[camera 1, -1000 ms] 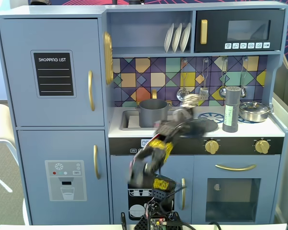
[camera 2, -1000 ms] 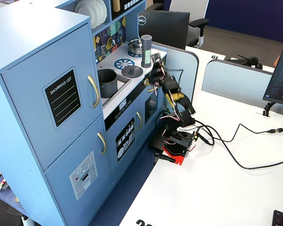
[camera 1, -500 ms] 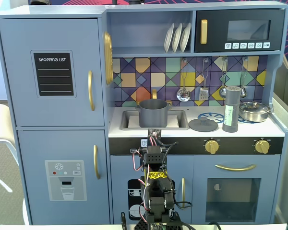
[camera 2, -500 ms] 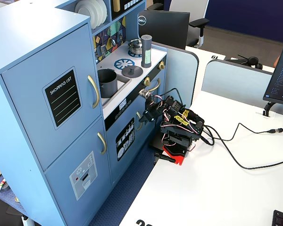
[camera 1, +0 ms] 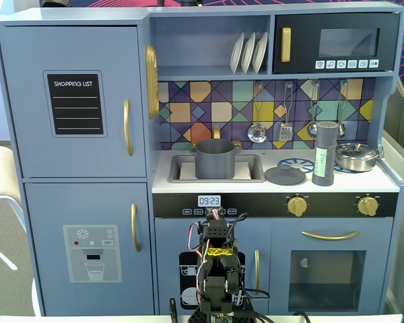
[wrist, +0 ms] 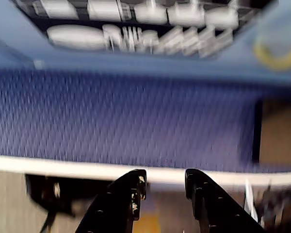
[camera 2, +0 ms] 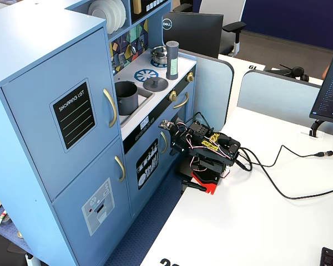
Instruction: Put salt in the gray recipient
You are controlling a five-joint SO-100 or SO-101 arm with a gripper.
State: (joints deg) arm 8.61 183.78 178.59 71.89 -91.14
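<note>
The salt (camera 1: 323, 153) is seen standing upright on the counter of the blue toy kitchen (camera 1: 74, 202), on the stove side, well to the right of the sink (camera 1: 182, 168) in a fixed view. Its pale green label is turned toward that camera. The gray recipient (camera 1: 215, 159) is set inside the sink, upright and with its mouth open. A flat round lid (camera 1: 285, 175) is laid on the counter between the sink and the salt, just beside the shaker's base. A shiny steel pan (camera 1: 355, 156) is placed to the right of the salt, farther from the sink.

In a fixed view from the side, the same order is repeated away from the sink: recipient (camera 2: 125, 97), lid (camera 2: 155, 83), salt (camera 2: 172, 60).

The arm (camera 2: 208, 152) is folded low on the white bench (camera 2: 255, 221), below the sink and in front of the kitchen's lower doors. In the wrist view the pincer (wrist: 165, 182) is shown slightly spread, with nothing between its two dark fingers (wrist: 128, 194); the blurred kitchen front and blue floor are seen beyond it.
</note>
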